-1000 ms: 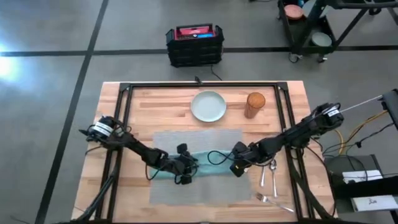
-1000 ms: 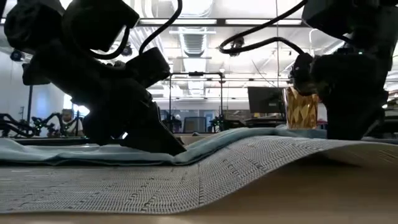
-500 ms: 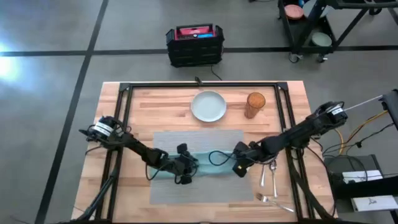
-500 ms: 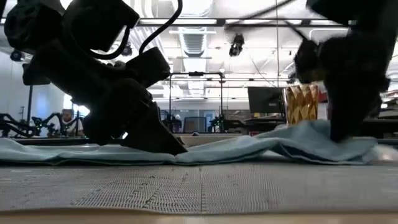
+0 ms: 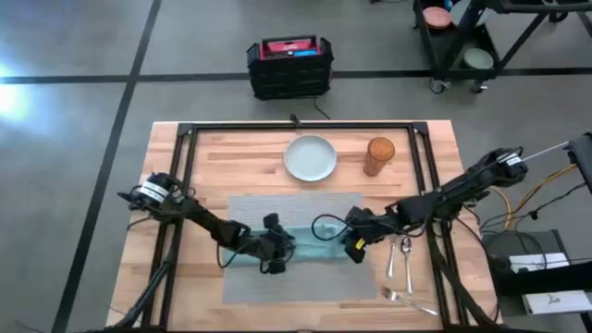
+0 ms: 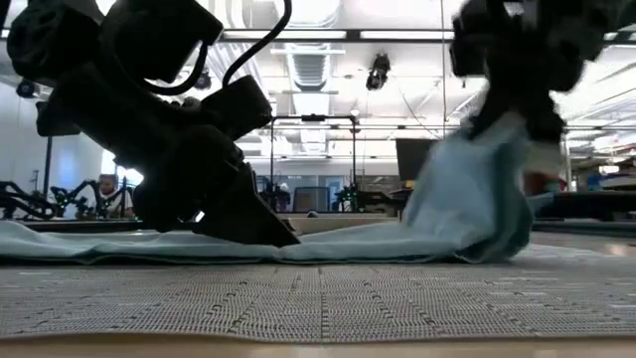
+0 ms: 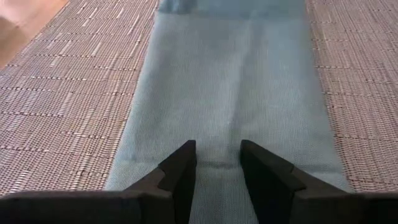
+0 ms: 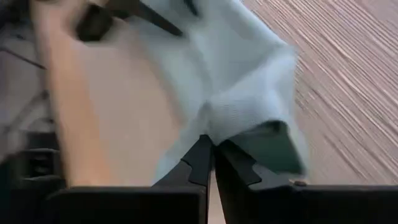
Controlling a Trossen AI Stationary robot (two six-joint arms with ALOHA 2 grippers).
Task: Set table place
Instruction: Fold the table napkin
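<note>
Currently handling the napkin on the placemat, mid-worktop. High view: left claw at the napkin's middle, right claw at one end; plate and amber cup behind, cutlery beside. Low view: soft cloth lifted into a draped peak. Left wrist view: fingers slightly apart, pinning flat teal weave on coarse grey mat. Right wrist view: fingers clamped on a bunched fold. Next, likely: carry over, lay flat.

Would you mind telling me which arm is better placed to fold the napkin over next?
The right: its pincer is shut on the napkin end, lifted off the placemat. The left pincer pins the middle flat.
</note>
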